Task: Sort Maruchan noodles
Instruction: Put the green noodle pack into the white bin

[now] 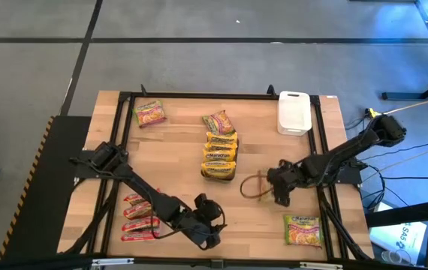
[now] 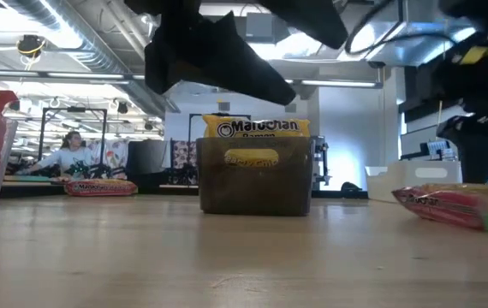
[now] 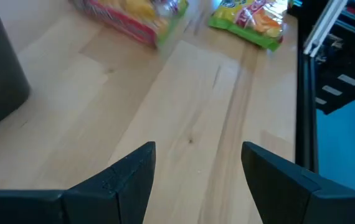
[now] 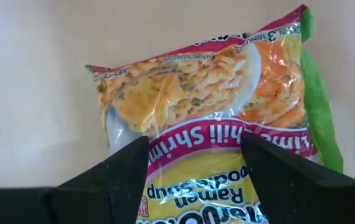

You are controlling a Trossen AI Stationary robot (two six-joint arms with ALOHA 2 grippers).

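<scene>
In the high view, yellow-orange Maruchan packets (image 1: 220,154) are stacked at the table's middle; the low view shows them standing in a dark tray (image 2: 257,184). Red packets (image 1: 139,217) lie near the left corner. Green-and-pink packets lie far left (image 1: 150,112), far middle (image 1: 218,120) and near right (image 1: 304,229). My right gripper (image 1: 281,193) is open. In its wrist view its fingers stand over a green-and-pink lime chili shrimp packet (image 4: 215,99) lying flat on the wood. My left gripper (image 1: 208,229) is open above bare wood near the near edge (image 3: 199,146).
A white tray (image 1: 293,112) sits at the far right corner. A brownish loop (image 1: 253,186) lies beside my right gripper. A black frame (image 1: 323,150) runs along the table's sides. Bare wood lies between the yellow stack and the near edge. A person sits far off in the room (image 2: 68,154).
</scene>
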